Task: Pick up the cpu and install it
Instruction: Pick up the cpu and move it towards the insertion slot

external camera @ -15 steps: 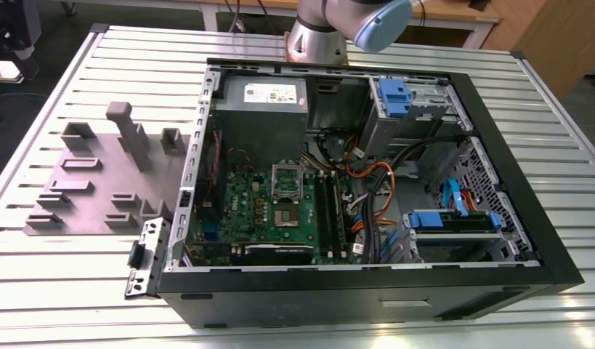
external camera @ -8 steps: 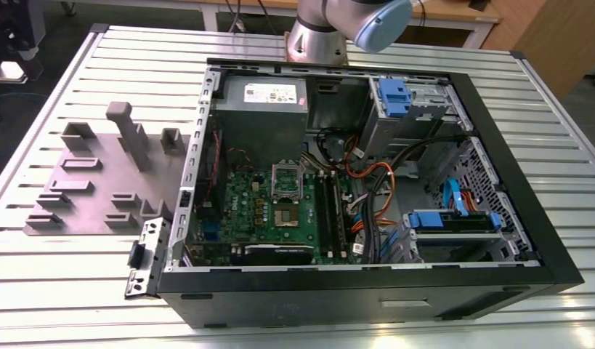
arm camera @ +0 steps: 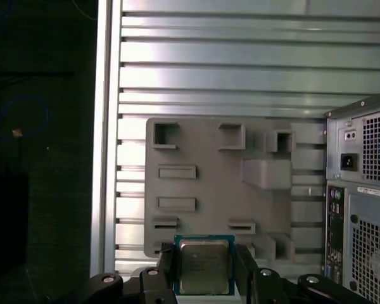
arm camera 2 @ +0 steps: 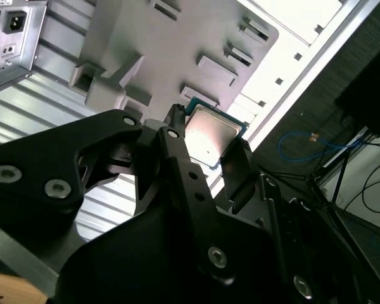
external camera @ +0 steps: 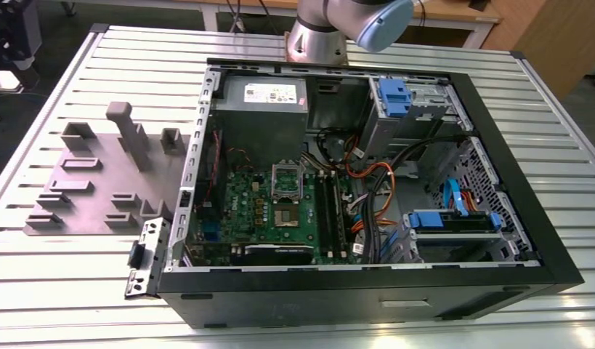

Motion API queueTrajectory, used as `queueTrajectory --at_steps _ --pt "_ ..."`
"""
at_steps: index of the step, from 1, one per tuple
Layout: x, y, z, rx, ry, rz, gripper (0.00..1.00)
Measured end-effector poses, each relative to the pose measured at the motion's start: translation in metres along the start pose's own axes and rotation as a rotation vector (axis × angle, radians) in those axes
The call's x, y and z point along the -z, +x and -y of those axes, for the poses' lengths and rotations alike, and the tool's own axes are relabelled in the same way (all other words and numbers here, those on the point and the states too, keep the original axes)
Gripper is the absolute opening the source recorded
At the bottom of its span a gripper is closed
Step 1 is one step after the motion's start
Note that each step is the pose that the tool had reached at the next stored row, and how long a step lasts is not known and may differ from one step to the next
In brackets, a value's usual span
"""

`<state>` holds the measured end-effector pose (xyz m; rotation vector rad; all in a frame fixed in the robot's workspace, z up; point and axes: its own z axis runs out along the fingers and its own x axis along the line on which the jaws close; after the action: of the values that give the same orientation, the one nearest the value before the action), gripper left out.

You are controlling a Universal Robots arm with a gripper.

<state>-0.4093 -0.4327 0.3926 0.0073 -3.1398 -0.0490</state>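
Note:
The cpu [arm camera: 204, 265], a small square chip with a silvery top and a thin teal rim, sits between my two black fingers [arm camera: 166, 269]. My gripper [arm camera: 204, 273] is shut on it by its two opposite edges. In the second wrist view the cpu [arm camera 2: 210, 130] shows held the same way in the gripper [arm camera 2: 208, 144], well above the grey holder plate [arm camera 2: 177, 44]. The green motherboard [external camera: 277, 211] lies inside the open computer case [external camera: 511, 182], with its silver socket frame [external camera: 285, 180] near the board's middle.
The grey holder plate [external camera: 94, 182] with raised blocks lies on the slatted metal table [external camera: 65, 276], to the exterior view's left of the case. The arm's base [external camera: 322, 36] stands behind the case. Cables, blue drive brackets [external camera: 452, 218] and a power supply [external camera: 263, 94] crowd the case.

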Motion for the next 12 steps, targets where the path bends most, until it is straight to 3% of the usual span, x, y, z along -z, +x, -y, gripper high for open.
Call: queueTrajectory --at_steps 6,12 --pt "0.0 -0.0129 0.0014 0.0 -0.0001 -0.0019 0.47" --pt "0.0001 -0.0182 0.0014 0.0 0.0 -0.0021 0.47"
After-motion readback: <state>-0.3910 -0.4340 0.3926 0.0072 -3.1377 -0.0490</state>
